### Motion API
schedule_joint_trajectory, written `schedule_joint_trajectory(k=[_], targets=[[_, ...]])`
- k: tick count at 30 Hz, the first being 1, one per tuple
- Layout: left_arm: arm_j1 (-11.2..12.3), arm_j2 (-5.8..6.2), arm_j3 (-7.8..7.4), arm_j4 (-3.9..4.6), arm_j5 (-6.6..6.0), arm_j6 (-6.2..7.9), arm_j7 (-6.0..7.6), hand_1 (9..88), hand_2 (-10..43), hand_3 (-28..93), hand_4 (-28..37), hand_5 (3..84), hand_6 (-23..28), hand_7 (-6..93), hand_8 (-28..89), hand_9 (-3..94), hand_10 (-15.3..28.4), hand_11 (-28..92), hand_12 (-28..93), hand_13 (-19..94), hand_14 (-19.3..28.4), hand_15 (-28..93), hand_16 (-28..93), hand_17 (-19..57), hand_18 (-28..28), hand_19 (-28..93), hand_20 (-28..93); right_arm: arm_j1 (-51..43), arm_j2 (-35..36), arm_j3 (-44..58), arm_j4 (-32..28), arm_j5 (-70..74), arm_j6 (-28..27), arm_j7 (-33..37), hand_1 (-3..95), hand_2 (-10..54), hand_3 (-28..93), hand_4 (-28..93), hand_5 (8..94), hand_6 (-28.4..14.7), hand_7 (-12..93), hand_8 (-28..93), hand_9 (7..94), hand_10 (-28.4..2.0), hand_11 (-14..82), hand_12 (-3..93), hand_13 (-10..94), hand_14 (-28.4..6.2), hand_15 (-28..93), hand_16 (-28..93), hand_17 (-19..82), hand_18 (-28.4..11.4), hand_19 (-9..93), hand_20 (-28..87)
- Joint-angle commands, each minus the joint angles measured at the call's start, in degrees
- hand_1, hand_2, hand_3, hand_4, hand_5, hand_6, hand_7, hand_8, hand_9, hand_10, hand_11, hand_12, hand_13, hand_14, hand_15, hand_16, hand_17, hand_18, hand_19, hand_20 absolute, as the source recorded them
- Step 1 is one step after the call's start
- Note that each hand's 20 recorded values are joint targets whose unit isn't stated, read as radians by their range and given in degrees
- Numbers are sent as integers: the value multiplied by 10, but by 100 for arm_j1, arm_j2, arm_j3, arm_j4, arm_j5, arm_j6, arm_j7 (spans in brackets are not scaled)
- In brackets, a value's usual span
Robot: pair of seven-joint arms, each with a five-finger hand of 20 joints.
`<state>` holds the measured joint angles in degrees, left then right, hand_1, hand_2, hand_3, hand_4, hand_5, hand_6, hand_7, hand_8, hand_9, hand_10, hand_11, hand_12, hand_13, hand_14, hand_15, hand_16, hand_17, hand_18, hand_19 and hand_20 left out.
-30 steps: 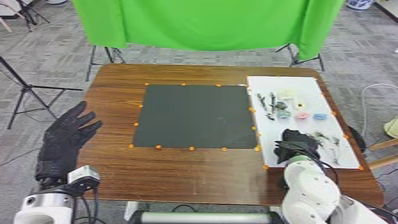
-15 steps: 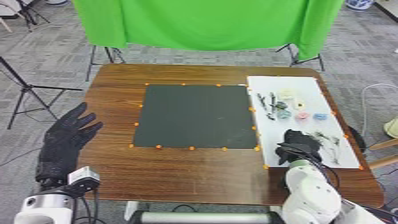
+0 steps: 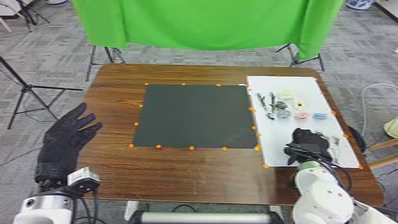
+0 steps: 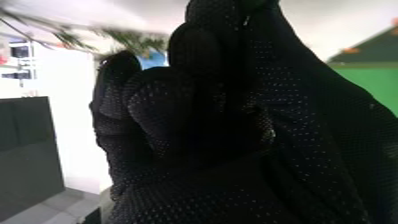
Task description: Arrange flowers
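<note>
On the left, the left hand [image 3: 62,137] is spread wide beside the brown table [image 3: 115,112], and across from it lies the dark mat [image 3: 195,117]. Over to the white board [image 3: 279,137], where the flowers [image 3: 302,115] lie on the far half, and here's the right hand [image 3: 307,146] over the near half, nearly closed, holding or not I can't tell, just beside green sprigs [image 3: 337,142].
</note>
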<state>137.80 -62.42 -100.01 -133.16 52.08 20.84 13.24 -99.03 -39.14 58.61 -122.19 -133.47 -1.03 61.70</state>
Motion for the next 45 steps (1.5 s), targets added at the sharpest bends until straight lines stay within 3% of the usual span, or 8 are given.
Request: schedule_joint_trajectory(k=[1, 20, 23, 25, 28, 31, 32, 45], targets=[[120, 17, -52, -74, -22, 116, 19, 235, 53, 818, -241, 343, 75, 165, -114, 318, 174, 236, 92, 246, 246, 448, -81, -104, 231, 554, -4, 574, 75, -66, -185, -199, -15, -207, 482, -88, 872, -283, 798, -41, 394, 182, 759, -135, 560, 342, 758, -98, 816, 195, 370, -254, 932, 255], [194, 25, -101, -109, -35, 139, 18, 236, 53, 817, -240, 344, 75, 165, -114, 318, 175, 234, 92, 247, 246, 447, -81, -104, 232, 554, -5, 1464, -234, -583, -260, -46, -69, -131, 468, -94, 884, -282, 800, -37, 390, 185, 760, -136, 559, 344, 757, -101, 815, 201, 364, -256, 932, 258], [240, 69, -96, -93, -76, 156, 128, 236, 53, 816, -240, 344, 75, 164, -114, 318, 175, 234, 92, 246, 246, 448, -81, -104, 232, 554, -5, 1297, -382, -292, -316, 372, -802, 178, 410, -67, 861, -275, 794, -36, 412, 144, 747, -152, 600, 281, 744, -110, 807, 199, 353, -256, 932, 231], [223, 89, -90, -84, -97, 155, 151, 236, 54, 816, -240, 344, 75, 164, -114, 319, 175, 234, 93, 246, 247, 448, -81, -104, 232, 554, -5, 1192, -336, -253, -313, 501, -785, 311, 337, -46, 863, -266, 775, -41, 417, 114, 724, -169, 618, 246, 722, -120, 809, 193, 337, -261, 932, 215], [250, 178, -68, -79, -140, 219, 253, 235, 53, 817, -239, 344, 75, 164, -114, 319, 175, 235, 93, 246, 248, 449, -81, -105, 232, 554, -5, 1168, -406, -218, -212, 685, -1168, 420, 254, -20, 867, -242, 760, -54, 436, -103, 700, -186, 617, 237, 701, -133, 812, 184, 319, -270, 932, 195], [228, 223, -72, -75, -136, 190, 237, 236, 53, 817, -239, 344, 75, 164, -114, 319, 176, 234, 92, 247, 248, 450, -81, -105, 232, 554, -5, 1123, -436, -203, -165, 898, -1266, 505, 237, -11, 843, -238, 746, -70, 392, -119, 673, -202, 600, 227, 681, -139, 803, 174, 308, -276, 930, 164], [69, 118, -102, -32, -56, 88, 70, 235, 53, 817, -239, 344, 75, 164, -114, 319, 176, 234, 92, 247, 249, 450, -81, -105, 232, 554, -4, 1208, -512, -238, -76, 902, -1345, 522, 235, -9, 838, -237, 745, -73, 382, -118, 668, -205, 596, 225, 679, -140, 802, 173, 307, -276, 930, 157], [23, 136, -60, -8, -71, 89, 91, 235, 53, 818, -239, 343, 75, 165, -113, 318, 176, 233, 93, 246, 247, 450, -81, -105, 232, 554, -4, 1429, -620, -645, 273, 1109, -1645, 838, 233, -22, 819, -237, 734, -98, 270, -105, 637, -231, 543, 202, 657, -145, 793, 154, 304, -281, 932, 89]])
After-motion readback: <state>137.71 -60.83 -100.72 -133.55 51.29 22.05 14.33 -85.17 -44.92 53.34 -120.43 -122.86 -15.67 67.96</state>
